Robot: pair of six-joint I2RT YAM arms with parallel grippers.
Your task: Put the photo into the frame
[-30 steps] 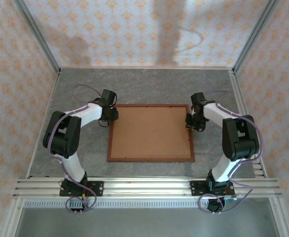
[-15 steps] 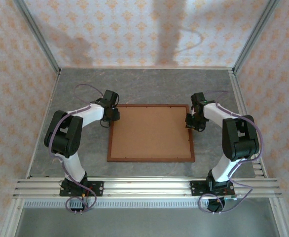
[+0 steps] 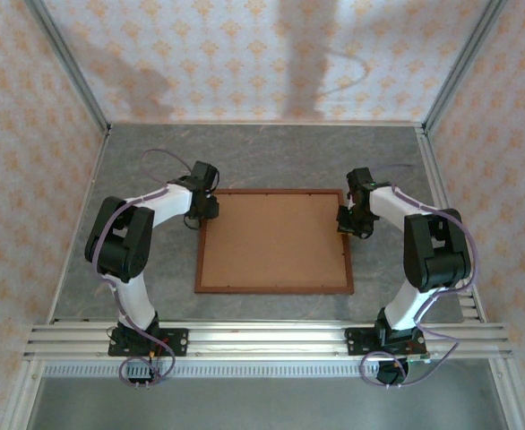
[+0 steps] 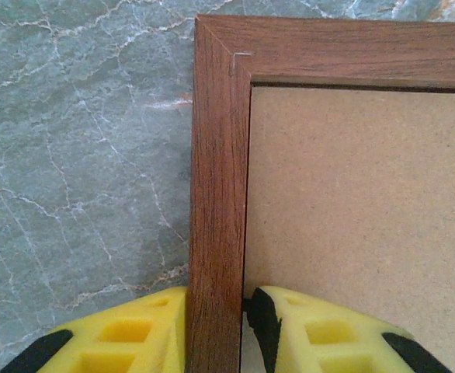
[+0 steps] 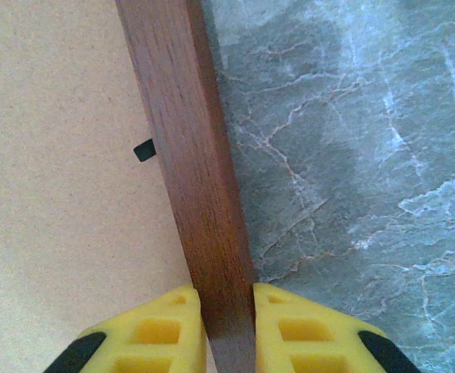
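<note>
Looking at the frame [image 3: 274,289] lying flat on the gray table [image 3: 271,157], back side up, between the two arms. Seeing a brown board [image 3: 273,240] filling its opening, sitting inside the wooden rails. Not being able to tell about the photo: possibly lying under this board, judging from the board seated in place.

Straddling the left rail near the far corner with the left gripper [image 4: 216,299] open: one yellow finger [image 4: 146,322] pressing on the outside of the wood, the other a little off the inside edge, above the board. Appearing rather loose, not making contact on both sides. Clamping the right rail with the right gripper [image 5: 226,299], its fingers [image 5: 305,326] tight against both faces of the wood, one above the board and one above the table.

Holding from the right side only, probably for keeping the frame from sliding or turning on the smooth marbled surface. Noticing a small black tab [image 5: 143,149] at the inner edge of the right rail, apparently for keeping the board in place.

Judging the task as nearing its end, with perhaps only closing the tabs or turning the frame face up left to do. Needing care here: lifting by thin rails only, risking the board dropping out with tabs not closed.
</note>
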